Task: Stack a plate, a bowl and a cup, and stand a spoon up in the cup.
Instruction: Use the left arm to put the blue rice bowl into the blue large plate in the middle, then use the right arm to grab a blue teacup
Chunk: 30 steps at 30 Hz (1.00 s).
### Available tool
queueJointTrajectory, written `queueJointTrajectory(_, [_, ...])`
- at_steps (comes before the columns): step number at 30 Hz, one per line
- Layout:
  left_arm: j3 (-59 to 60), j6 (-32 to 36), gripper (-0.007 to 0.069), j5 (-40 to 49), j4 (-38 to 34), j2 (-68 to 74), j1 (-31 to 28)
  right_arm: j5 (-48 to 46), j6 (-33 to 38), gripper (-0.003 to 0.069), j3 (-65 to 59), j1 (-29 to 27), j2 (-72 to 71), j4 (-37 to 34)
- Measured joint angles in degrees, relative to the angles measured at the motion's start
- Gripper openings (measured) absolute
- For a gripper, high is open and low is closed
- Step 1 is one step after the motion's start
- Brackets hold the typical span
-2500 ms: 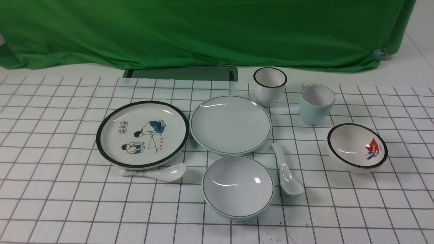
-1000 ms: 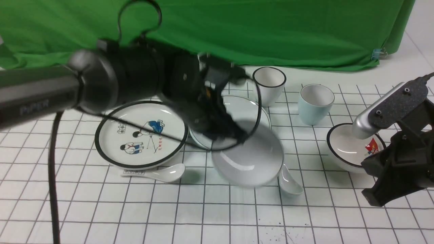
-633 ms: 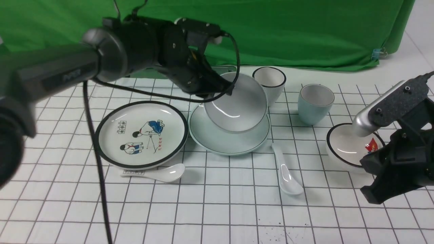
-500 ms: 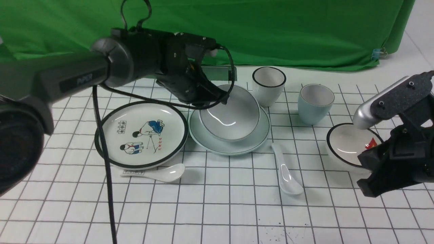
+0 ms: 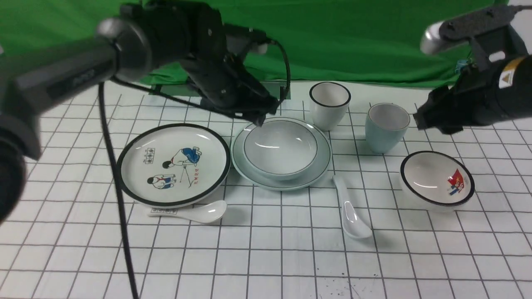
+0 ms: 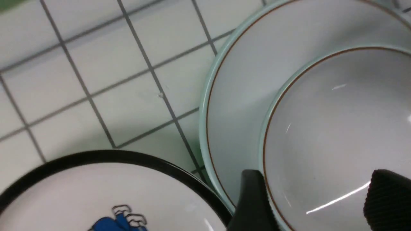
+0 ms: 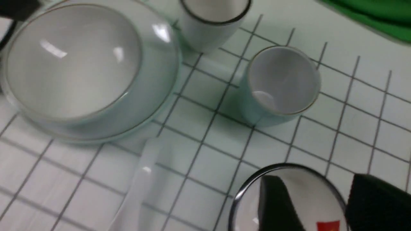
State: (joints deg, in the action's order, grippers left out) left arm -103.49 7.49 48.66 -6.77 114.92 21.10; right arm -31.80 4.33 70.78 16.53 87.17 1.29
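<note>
Reading from the left, I see my left gripper [image 5: 259, 118] at the far-left rim of the bowl [image 5: 277, 147], jaws spread and holding nothing. The bowl sits centred in the plate [image 5: 320, 164]. The spoon [image 5: 351, 209] lies just right of the plate, the cup [image 5: 386, 126] stands upright farther back, and my right gripper [image 7: 321, 202] hangs beyond it, jaws parted and empty.

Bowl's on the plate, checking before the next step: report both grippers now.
Left gripper: open, empty, at the bowl rim.
Right gripper: open, empty.
</note>
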Motion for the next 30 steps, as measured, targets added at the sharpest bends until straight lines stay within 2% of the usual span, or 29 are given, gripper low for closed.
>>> queueJointTrajectory(4, [-0.1,1.0,0.0417,3.0,1.5,-9.9,0.0,-5.3,0.2,0.0381,10.5,-2.5,11.1,-0.4])
queueJointTrajectory(8, [6.4,1.9,0.0240,3.3,2.2,-24.5,0.0,-9.4,0.2,0.0431,23.7,-3.1,23.7,-0.6])
queueJointTrajectory(10, [12.3,2.0,0.0135,2.3,2.3,-30.5,0.0,-10.2,0.2,0.0434,27.8,-3.4,28.4,-0.8])
queueJointTrajectory(14, [25.3,2.0,-0.0008,1.1,4.2,-40.6,0.0,-10.4,-0.2,0.0409,32.5,-4.3,34.9,-0.8])
queueJointTrajectory(17, [36.3,-0.6,-0.0034,-0.1,9.3,-51.0,0.0,-10.4,-0.3,0.0314,34.5,-4.9,38.2,-0.8])
queueJointTrajectory(18, [36.9,-0.9,-0.0034,-0.1,9.7,-51.6,0.0,-10.4,-0.3,0.0307,34.5,-5.0,38.3,-0.8])
queueJointTrajectory(20, [45.0,-4.4,-0.0035,-0.6,15.7,-60.3,0.0,-10.9,0.5,0.0193,34.9,-5.1,38.4,-0.8])
queueJointTrajectory(21, [46.1,-4.6,-0.0035,-0.7,16.5,-60.9,0.0,-10.9,1.0,0.0184,35.0,-5.1,38.4,-0.8])
queueJointTrajectory(22, [49.3,-6.1,-0.0035,-1.6,18.8,-65.1,0.0,-11.8,2.4,0.0118,35.3,-5.1,38.3,-0.8])
queueJointTrajectory(23, [52.1,-7.5,-0.0035,-3.0,20.3,-67.8,0.0,-13.0,2.8,0.0086,35.6,-5.1,38.1,-1.3])
queueJointTrajectory(24, [52.7,-7.5,-0.0035,-3.3,20.5,-68.4,0.0,-13.2,2.9,0.0083,35.7,-5.1,38.1,-1.3])
queueJointTrajectory(27, [64.1,-10.4,-0.0035,-14.1,22.1,-76.8,0.0,-19.5,4.3,0.0082,37.6,-5.1,35.5,-3.9])
queueJointTrajectory(28, [64.7,-10.4,-0.0035,-14.8,22.1,-77.1,0.0,-19.8,4.6,0.0082,37.7,-5.1,35.3,-4.5])
queueJointTrajectory(30, [71.2,-11.0,-0.0035,-22.3,22.1,-79.5,0.0,-21.5,6.6,0.0082,38.5,-4.5,32.2,-8.2])
